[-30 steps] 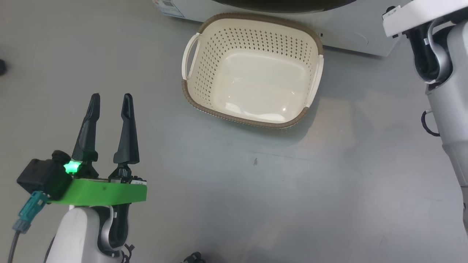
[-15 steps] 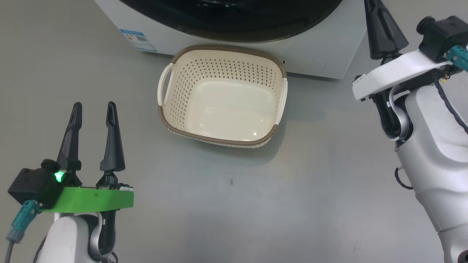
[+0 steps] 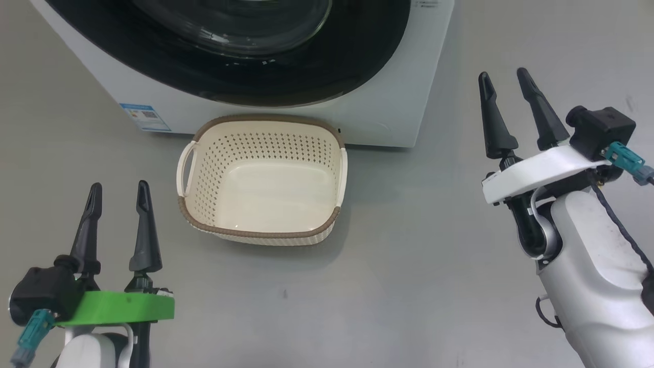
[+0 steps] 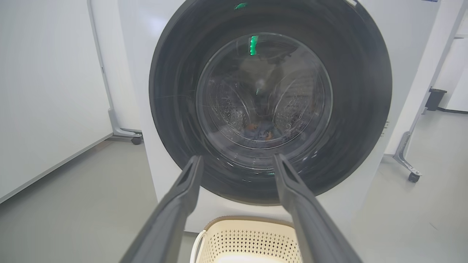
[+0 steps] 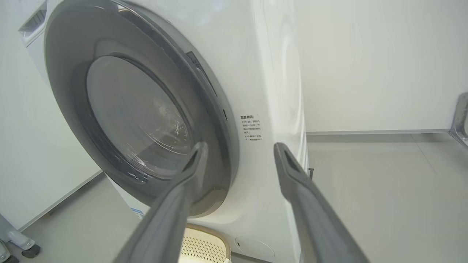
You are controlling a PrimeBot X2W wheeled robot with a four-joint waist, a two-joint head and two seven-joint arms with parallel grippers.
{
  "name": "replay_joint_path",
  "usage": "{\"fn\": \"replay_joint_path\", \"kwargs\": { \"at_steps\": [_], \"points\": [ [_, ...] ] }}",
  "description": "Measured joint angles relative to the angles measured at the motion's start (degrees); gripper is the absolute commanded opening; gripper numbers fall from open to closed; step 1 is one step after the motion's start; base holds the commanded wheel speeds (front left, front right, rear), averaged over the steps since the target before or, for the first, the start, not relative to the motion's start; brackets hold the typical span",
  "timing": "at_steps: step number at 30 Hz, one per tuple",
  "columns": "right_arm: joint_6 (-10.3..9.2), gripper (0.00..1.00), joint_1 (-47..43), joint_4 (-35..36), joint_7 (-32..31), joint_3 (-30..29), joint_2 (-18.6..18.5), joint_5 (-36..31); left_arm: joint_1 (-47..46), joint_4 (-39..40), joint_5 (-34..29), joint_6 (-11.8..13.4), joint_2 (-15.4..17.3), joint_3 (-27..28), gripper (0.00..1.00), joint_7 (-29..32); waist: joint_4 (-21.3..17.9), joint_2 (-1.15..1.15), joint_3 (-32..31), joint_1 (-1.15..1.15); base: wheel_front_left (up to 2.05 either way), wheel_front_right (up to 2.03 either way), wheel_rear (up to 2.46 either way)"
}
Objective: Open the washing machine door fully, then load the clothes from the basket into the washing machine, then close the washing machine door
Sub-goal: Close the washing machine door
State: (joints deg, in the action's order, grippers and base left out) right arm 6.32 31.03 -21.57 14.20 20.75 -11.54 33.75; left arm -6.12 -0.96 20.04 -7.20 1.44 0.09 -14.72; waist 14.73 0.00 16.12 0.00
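Grey floor [image 3: 419, 286], lots of room either side. At back the washing machine [image 3: 393, 112], door [image 3: 352, 66] shut flush; basket [image 3: 260, 235] just in front, only its cream bottom showing. In left wrist view, clothes [image 4: 260, 132], blue w/ orange bits, low in drum behind glass. Both spread, nothing betw. fingers: left gripper [image 3: 118, 185] & right gripper [image 3: 503, 75], flanking basket, well apart.

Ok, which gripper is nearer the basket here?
Left. The left gripper is open just off the basket's left-handle side. The right gripper is open farther away, past its right side near the washing machine's corner.
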Motion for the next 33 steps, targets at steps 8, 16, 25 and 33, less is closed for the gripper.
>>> {"fn": "replay_joint_path", "kwargs": {
  "at_steps": [8,16,25,33],
  "points": [
    [-1.68,1.0,-8.5,2.6,0.0,-3.6,0.5,0.0,3.4,-0.1,-0.5,0.0,0.3,1.4,1.0,0.0,-4.2,0.0,-4.1,0.0,0.0,0.0,0.0],
    [-2.48,1.0,-15.7,5.3,0.1,-6.0,0.8,-0.2,5.9,-0.1,-0.7,0.0,0.4,2.1,1.0,0.0,-8.2,0.0,-7.3,0.0,0.0,0.0,0.0],
    [-2.96,1.0,-22.7,8.2,0.1,-8.4,1.8,-1.5,8.1,-0.2,-1.5,0.0,0.4,1.9,1.0,0.0,-10.7,0.0,-10.6,0.0,0.0,0.0,0.0],
    [-2.97,1.0,-27.5,9.6,0.1,-9.5,2.2,-2.7,10.3,-0.4,-2.0,0.0,0.5,1.9,1.0,0.0,-11.3,0.0,-12.7,0.0,0.0,0.0,0.0]
  ]
}}
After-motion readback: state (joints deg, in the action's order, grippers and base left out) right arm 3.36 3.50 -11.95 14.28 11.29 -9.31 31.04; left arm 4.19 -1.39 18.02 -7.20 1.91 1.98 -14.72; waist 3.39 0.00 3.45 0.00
